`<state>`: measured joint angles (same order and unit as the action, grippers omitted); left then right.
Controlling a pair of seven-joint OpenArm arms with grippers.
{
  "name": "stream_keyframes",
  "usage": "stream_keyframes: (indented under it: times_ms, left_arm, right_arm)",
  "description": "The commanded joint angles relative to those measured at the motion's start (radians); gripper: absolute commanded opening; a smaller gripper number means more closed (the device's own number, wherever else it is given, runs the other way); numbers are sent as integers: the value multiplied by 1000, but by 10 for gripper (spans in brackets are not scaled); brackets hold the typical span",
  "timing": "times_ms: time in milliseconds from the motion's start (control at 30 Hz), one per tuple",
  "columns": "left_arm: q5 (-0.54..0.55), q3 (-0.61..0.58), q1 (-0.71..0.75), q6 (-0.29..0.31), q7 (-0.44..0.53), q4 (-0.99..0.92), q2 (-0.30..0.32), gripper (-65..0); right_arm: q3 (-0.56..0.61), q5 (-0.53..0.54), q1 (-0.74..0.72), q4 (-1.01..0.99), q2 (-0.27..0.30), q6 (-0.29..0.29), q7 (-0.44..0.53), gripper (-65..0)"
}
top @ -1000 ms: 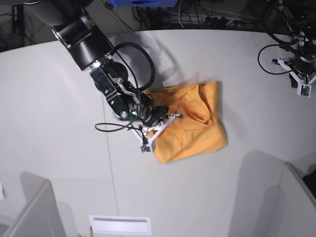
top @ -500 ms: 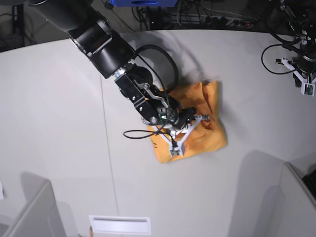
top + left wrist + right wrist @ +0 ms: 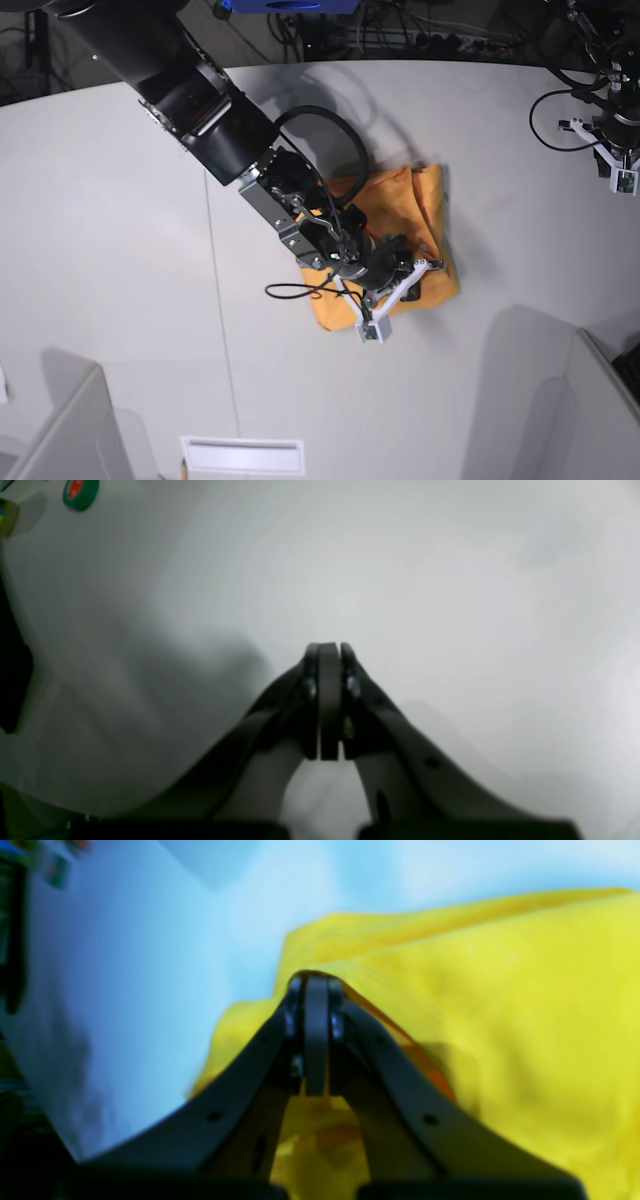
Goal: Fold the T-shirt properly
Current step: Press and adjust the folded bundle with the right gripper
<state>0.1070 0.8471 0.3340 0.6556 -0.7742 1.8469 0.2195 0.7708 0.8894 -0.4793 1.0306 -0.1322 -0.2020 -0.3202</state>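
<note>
The light-orange T-shirt (image 3: 430, 215) lies bunched in a rough square on the grey table (image 3: 110, 260), partly under my right arm. My right gripper (image 3: 426, 270) hangs over the shirt's right part. In the right wrist view that gripper (image 3: 315, 982) is shut, and a raised ridge of the T-shirt (image 3: 500, 1005) runs up to and over its tips. My left gripper (image 3: 327, 647) is shut with nothing in it, above bare table. The left arm (image 3: 615, 130) sits at the far right, well away from the shirt.
A green tape roll (image 3: 80, 491) lies near the left gripper. A white slip (image 3: 242, 455) rests at the table's front edge. Grey partitions stand at the front left (image 3: 60, 430) and front right (image 3: 590, 410). Cables (image 3: 420, 40) run behind the table.
My right gripper has swept from the shirt's left edge across to its right side, staying shut, and the shirt's outline looks more compact. The left arm has hardly moved.
</note>
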Motion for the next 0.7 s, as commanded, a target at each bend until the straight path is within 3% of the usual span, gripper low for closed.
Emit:
stream_keyframes:
  times_ms: [0, 300, 467, 567, 667]
  left_arm:
    - [7, 5, -3, -4, 15, 20, 16, -650]
    - [7, 5, -5, -4, 15, 17, 16, -650]
    - [7, 5, -5, -4, 15, 17, 18, -650]
    - [7, 5, -5, -4, 15, 17, 18, -650]
    - [7, 5, -3, -4, 15, 17, 16, -650]
  right_arm:
    - [-3, 17, -48, 27, -14, 20, 26, -650]
    - [-6, 18, -25, 238, 30, 16, -13, -650]
    - [-1, 17, -40, 261, 72, -169, -159, -650]
    - [-1, 17, -37, 290, 76, -216, -248, -650]
    - [22, -36, -19, 273, 58, -222, -256, -650]
